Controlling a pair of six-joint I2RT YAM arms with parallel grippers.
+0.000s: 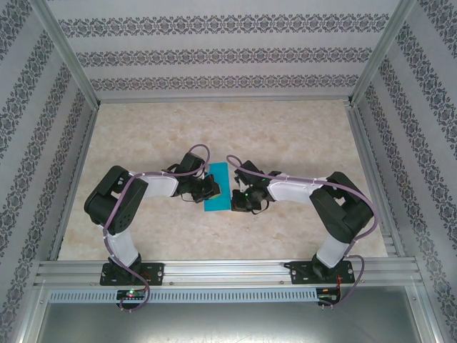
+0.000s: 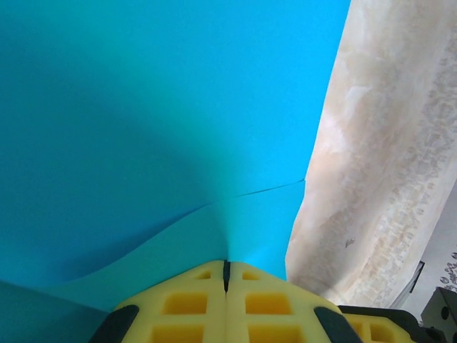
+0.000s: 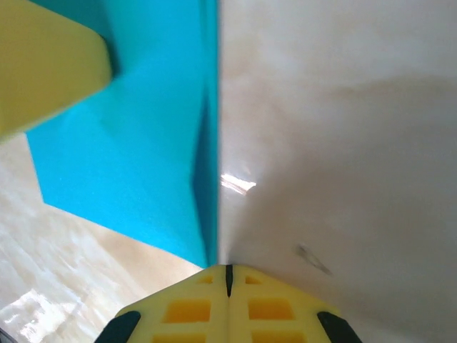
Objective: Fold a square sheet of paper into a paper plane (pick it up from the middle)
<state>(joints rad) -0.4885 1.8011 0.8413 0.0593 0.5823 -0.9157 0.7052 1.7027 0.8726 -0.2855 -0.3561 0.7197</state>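
Note:
The square sheet of paper (image 1: pixel 216 187) lies folded into a narrow teal-blue rectangle at the table's middle, between both grippers; it is a flat strip, not a pointed paper plane. My left gripper (image 1: pixel 206 189) reaches over its left edge to the middle of the strip. In the left wrist view the yellow fingertips (image 2: pixel 226 266) are shut on the paper (image 2: pixel 143 128), and creases run into the seam between them. My right gripper (image 1: pixel 241 197) is at the paper's right edge. Its jaws (image 3: pixel 228 270) are shut, with the tips touching the folded edge of the paper (image 3: pixel 128 164). I cannot tell whether they pinch it.
The marble-patterned table (image 1: pixel 285 136) is walled by patterned panels, with aluminium posts at the corners and a rail along the near edge. A yellow finger (image 3: pixel 43 64) of the left gripper shows at the upper left of the right wrist view.

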